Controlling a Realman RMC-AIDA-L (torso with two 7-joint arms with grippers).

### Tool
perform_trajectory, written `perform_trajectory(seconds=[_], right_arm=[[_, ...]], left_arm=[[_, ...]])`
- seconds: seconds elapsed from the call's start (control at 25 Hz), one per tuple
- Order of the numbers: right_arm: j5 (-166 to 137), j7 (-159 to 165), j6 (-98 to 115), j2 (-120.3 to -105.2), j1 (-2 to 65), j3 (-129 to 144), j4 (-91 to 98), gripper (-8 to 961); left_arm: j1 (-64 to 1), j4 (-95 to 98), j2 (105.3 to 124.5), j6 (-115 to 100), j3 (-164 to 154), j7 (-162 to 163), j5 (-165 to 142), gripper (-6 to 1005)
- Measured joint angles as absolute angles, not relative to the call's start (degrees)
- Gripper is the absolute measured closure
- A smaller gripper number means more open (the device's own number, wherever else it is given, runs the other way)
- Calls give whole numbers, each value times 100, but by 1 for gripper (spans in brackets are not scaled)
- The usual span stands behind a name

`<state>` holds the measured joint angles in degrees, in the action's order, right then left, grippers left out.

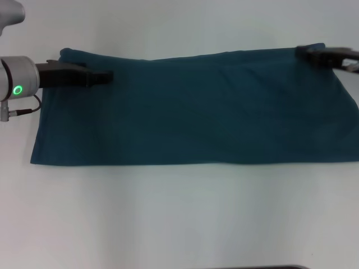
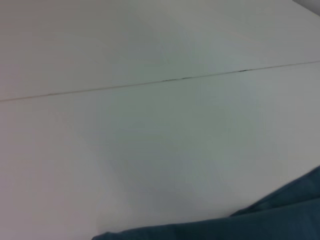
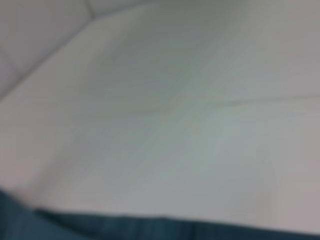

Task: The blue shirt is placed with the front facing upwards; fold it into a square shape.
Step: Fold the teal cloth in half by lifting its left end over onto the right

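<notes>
The blue shirt [image 1: 196,109] lies on the white table as a long, wide band, folded along its length, with no lettering or collar showing. My left gripper [image 1: 104,77] reaches in from the left and rests on the shirt's far left corner. My right gripper [image 1: 303,51] reaches in from the right at the shirt's far right corner. A strip of the shirt's cloth shows in the left wrist view [image 2: 240,227] and in the right wrist view [image 3: 125,227].
The white table [image 1: 179,213] spreads before and behind the shirt. A thin seam line [image 2: 165,80] runs across the table surface beyond the shirt. A dark edge shows at the bottom of the head view.
</notes>
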<state>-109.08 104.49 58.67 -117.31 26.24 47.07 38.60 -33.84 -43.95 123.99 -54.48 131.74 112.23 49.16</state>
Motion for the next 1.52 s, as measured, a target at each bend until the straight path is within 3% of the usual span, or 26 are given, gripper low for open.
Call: perform_trajectory(seconds=[0.24, 0.4, 0.6, 1.0, 1.52], right_arm=[[-10919, 10562, 6516, -11584, 2572, 3747, 4001, 846], [-11440, 11506, 6615, -11242, 2636, 3682, 4004, 843], [-12179, 12257, 6693, -11125, 2784, 3666, 4042, 644], [-12953, 12727, 6567, -11198, 3015, 3650, 4066, 646], [-12996, 12628, 5917, -11483, 3240, 3718, 3954, 647]], left_arm=[[-3374, -4387, 12394, -5453, 13175, 11223, 4891, 203], [-3374, -4389, 12387, -5468, 13175, 11223, 4884, 202], [-3375, -4413, 12383, -5468, 13175, 11223, 4877, 202], [-3391, -4420, 12391, -5466, 13166, 11183, 4877, 203], [-3383, -4431, 12393, -5456, 13166, 11177, 4878, 204]])
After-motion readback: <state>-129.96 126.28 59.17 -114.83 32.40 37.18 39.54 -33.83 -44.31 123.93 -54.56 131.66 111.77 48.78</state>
